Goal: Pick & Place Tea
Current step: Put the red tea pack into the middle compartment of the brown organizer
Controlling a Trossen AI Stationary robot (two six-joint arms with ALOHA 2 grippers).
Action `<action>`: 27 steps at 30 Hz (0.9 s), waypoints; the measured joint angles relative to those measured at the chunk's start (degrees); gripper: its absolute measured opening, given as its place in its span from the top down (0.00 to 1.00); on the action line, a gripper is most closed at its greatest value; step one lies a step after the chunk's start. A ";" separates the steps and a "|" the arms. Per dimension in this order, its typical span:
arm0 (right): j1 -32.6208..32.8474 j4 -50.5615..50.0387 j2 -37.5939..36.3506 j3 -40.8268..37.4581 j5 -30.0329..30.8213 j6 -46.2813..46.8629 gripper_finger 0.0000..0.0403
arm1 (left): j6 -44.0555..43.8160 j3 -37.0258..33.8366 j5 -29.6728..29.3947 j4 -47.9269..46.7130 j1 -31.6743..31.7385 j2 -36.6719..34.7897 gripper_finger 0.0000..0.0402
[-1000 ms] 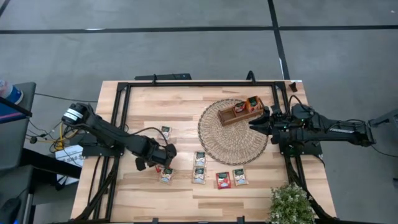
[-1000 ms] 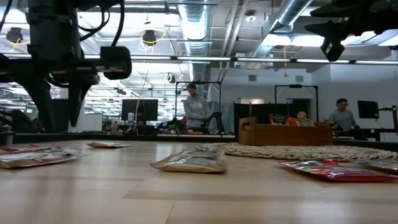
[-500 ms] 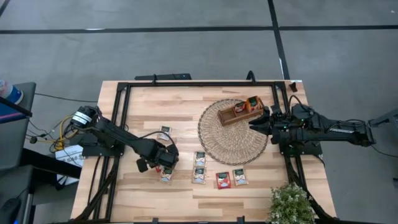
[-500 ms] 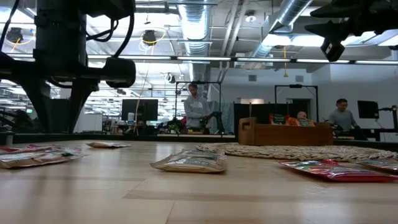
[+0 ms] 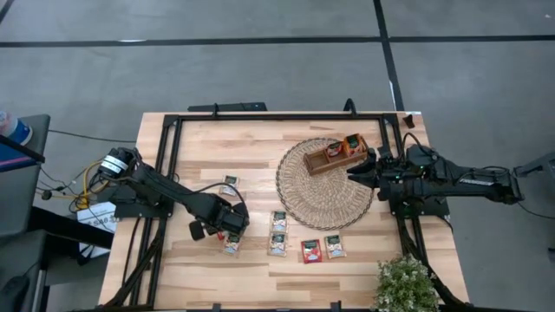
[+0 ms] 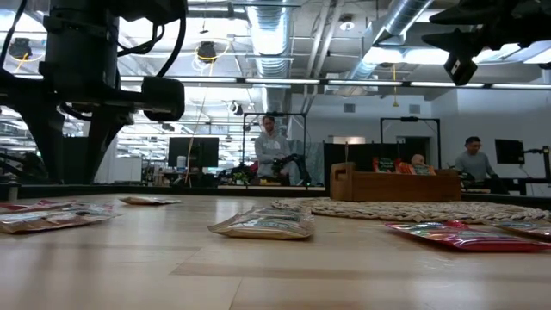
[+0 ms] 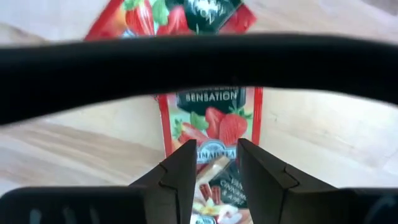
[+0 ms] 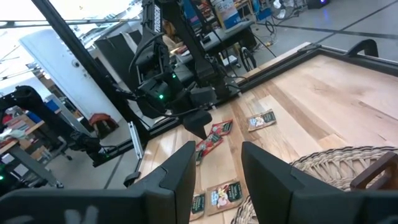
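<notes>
Since a second ago my left arm has slid a little way across the pale wooden table (image 5: 260,130), and now my left pincer (image 5: 231,230) hangs right over a small flat red tea packet with strawberries on it (image 7: 214,115). Its two dark fingers (image 7: 180,180) stand a little apart, with only a thin gap between them. Nothing is in that gap, and I can see the packet lying flat through it. A second red tea packet (image 7: 168,15) shows just past the first one.

My right arm has not moved. My right pincer (image 5: 350,172) waits at the edge of the round woven wicker mat (image 5: 325,199), close to the small brown wooden tray (image 5: 323,162) that sits on the mat. Its fingers (image 8: 180,168) are apart too, and they hold nothing.

Some tea is in the tray; one orange-red packet (image 5: 354,141) stands at its far end. More tea lies flat on the table near the front: two pale packets (image 5: 278,220), one behind the other, just beside the mat, then a red square packet (image 5: 311,250) and a pale packet (image 5: 335,246) side by side. One more pale packet (image 5: 230,183) lies alone, farther back.
</notes>
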 joint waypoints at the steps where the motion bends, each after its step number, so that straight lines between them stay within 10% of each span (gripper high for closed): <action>1: 0.00 0.00 -0.01 0.00 0.00 0.00 0.70 | 0.76 0.00 -0.27 -0.03 0.00 0.00 0.73; 27: 0.00 -0.01 -0.01 0.00 0.00 -0.02 0.70 | 2.51 0.00 -3.64 -0.43 0.02 -0.02 0.35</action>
